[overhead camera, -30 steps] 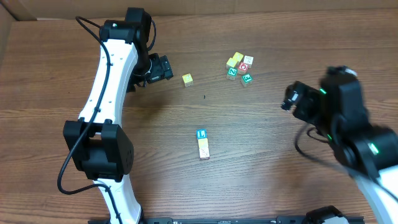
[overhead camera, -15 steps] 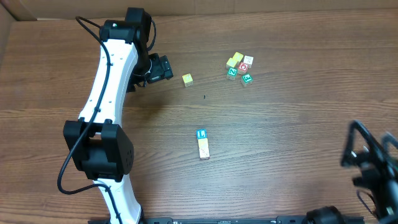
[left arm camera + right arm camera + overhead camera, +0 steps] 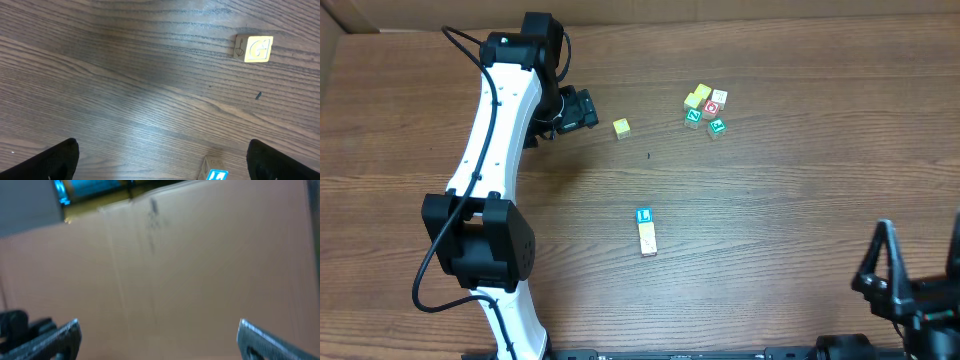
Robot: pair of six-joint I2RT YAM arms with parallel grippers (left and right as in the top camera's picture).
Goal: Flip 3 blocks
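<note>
**Both grippers wide open, blocks alone in the middle**

The three blocks (image 3: 645, 232) are tiny. They sit touching in a short row near the middle of the table (image 3: 770, 200). The blue block (image 3: 643, 216) is at the far end of the row. The other two are pale and hard to tell apart. In the left wrist view only the top of the blue block peeks in at the bottom edge, and the rest of the row is cut off.

From above, the left gripper (image 3: 582, 108) is a dark lump and its jaws are hard to see. Its own camera shows them far apart, with nothing between them. It hangs near the yellow cube (image 3: 621, 128), not touching it.

The right gripper (image 3: 920, 262) is in the bottom right corner, partly cut off by the edge. Its jaws stand wide and hold nothing. Its camera is blurry and shows mostly brown cardboard (image 3: 190, 270).

A second ago the right arm was higher up on the right side, near the group of cubes (image 3: 705, 108). Now it is down in the corner, well apart from everything. The left arm, the blocks and the cubes have not moved.
</note>
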